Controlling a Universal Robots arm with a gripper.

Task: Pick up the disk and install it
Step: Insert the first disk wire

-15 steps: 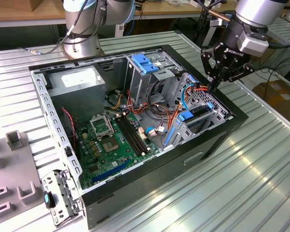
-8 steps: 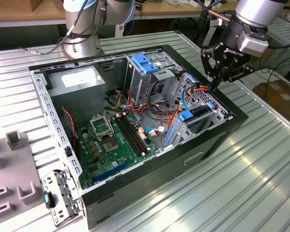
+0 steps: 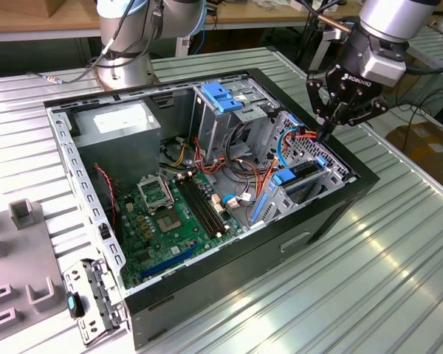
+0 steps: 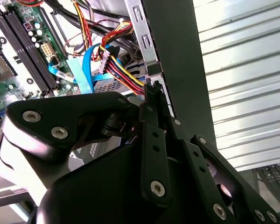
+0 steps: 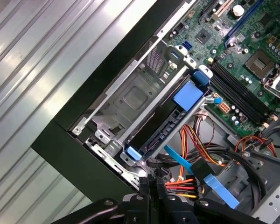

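Observation:
The disk (image 3: pixel 304 172) stands on edge in the drive bay at the case's front corner, on the exterior view's right, with blue rail tabs at both ends. In the first wrist view the disk (image 5: pixel 162 128) shows its dark long edge between a broad blue tab and a smaller one. My gripper (image 3: pixel 327 133) hangs just above the bay's far end, nearly shut, its thin fingers slightly apart. Their tips (image 4: pixel 148 88) sit right beside a bundle of red, yellow and black wires and a blue flat cable; I cannot tell whether they pinch a plug. The gripper (image 5: pixel 154 184) is apart from the disk.
The open black computer case (image 3: pixel 280 251) lies on a ribbed metal table (image 3: pixel 399 280). Inside are the green motherboard (image 3: pixel 170 214), a grey power-supply box (image 3: pixel 118 125) and a cage with a light-blue bracket (image 3: pixel 223 96). A second arm's base (image 3: pixel 125 51) stands behind. Grey fixtures (image 3: pixel 22 280) lie on the exterior view's left.

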